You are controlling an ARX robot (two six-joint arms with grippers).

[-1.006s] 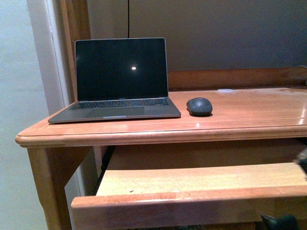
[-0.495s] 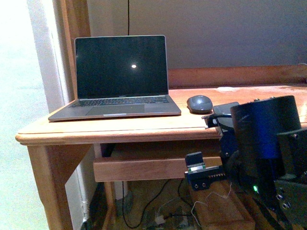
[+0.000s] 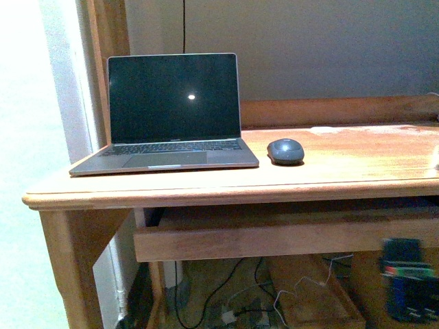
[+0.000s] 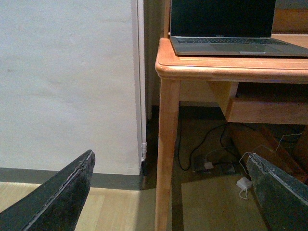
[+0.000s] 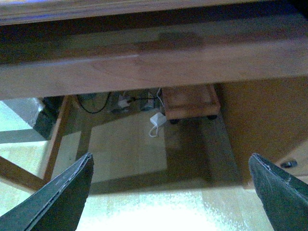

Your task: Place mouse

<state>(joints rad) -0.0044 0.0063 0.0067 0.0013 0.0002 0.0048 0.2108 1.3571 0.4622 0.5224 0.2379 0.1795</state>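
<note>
A blurred object (image 3: 409,277) sits low right, unidentifiable. The mouse (image 3: 285,151) rests on the wooden desk (image 3: 357,161) beside the laptop (image 3: 168,113). Both grippers, left (image 4: 168,192) and right (image 5: 168,192), are spread, empty.

Tabletop (image 3: 357,161): varnished reddish wood, glossy, glare streaks right of the laptop (image 3: 168,113). Laptop: matt grey metal-look shell, glossy black screen with one light reflection. Mouse (image 3: 285,151), just right of the laptop: dark grey matt plastic, smooth domed back. Drawer front (image 3: 274,236) below the tabletop: same wood, duller sheen. Floor (image 5: 130,154) under it: pale wood-look boards, shiny. Left end effector (image 4: 168,192) fingers (image 4: 57,197): black, rough-textured matt. Right end effector (image 5: 168,192): same finish.
</note>
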